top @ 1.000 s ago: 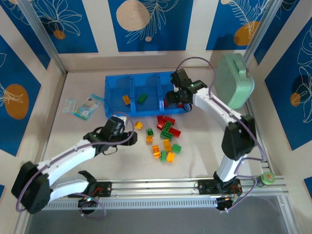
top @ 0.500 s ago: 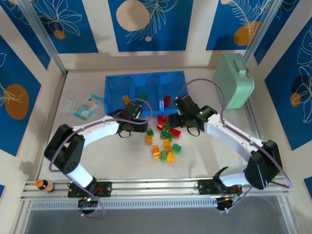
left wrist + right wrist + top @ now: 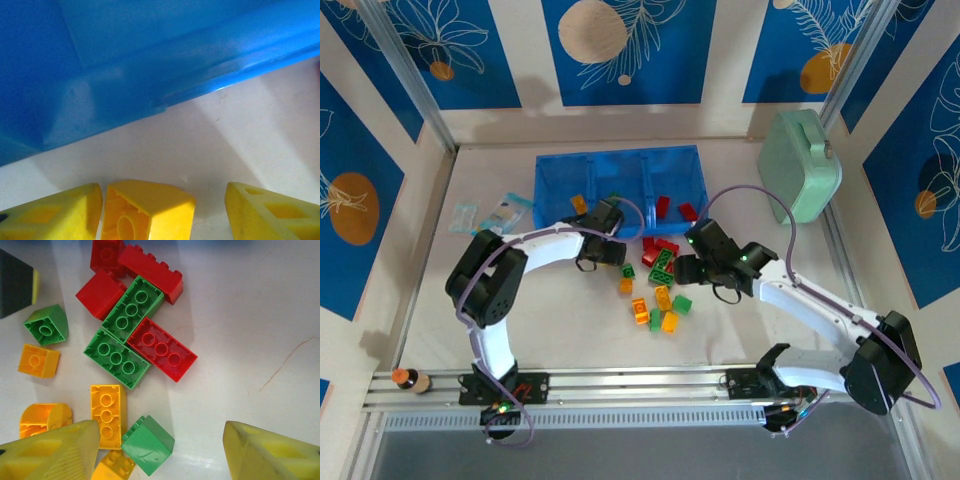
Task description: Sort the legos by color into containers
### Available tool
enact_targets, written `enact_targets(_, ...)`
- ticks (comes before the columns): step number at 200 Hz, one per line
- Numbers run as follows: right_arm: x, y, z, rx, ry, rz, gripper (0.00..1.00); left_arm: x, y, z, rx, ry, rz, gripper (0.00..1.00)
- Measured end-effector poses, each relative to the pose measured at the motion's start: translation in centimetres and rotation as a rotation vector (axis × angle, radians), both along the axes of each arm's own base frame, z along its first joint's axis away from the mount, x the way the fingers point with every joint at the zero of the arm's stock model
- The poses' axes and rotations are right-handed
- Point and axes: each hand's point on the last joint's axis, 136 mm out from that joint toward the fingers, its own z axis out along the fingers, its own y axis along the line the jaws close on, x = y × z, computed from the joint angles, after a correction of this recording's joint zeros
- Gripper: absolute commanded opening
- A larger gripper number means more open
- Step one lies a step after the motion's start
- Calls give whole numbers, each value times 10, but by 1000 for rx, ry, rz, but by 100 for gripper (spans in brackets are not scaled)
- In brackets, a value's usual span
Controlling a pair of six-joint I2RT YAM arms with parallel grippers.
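Top external: packets [image 3: 508,210] by the containers [image 3: 548,188] bear unreadable print.

Right gripper [image 3: 688,262] withdrawn from tray [image 3: 620,156] to lego pile [image 3: 660,282], left gripper [image 3: 606,248] reached yellow brick [image 3: 149,210]

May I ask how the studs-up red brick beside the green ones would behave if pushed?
The red brick looks rigid plastic, so it should slide, not bend. Lying flat, it seems unlikely to tip. Pushing it may shove the touching green brick.
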Motion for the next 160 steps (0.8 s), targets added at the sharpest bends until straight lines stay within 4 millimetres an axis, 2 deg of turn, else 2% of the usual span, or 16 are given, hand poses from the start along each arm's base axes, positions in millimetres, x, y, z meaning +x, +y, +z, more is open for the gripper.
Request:
enact_targets(32, 1, -4, 11, 32, -33, -20, 67, -4, 3, -4, 15, 18, 2, 59)
enact_targets(66, 2, -5, 11, 32, -33, -26, 67, -3, 6, -6, 24, 13, 18, 42)
enact_targets(123, 0, -8, 13, 42, -42, -36, 67, -8, 10, -3, 31, 10, 15, 36)
enact_targets(141, -2, -11, 13, 50, -47, -46, 66, -17, 17, 5, 19, 6, 21, 36)
enact_targets(160, -3, -13, 11, 50, -42, -55, 66, -19, 22, 24, -37, -8, 42, 36)
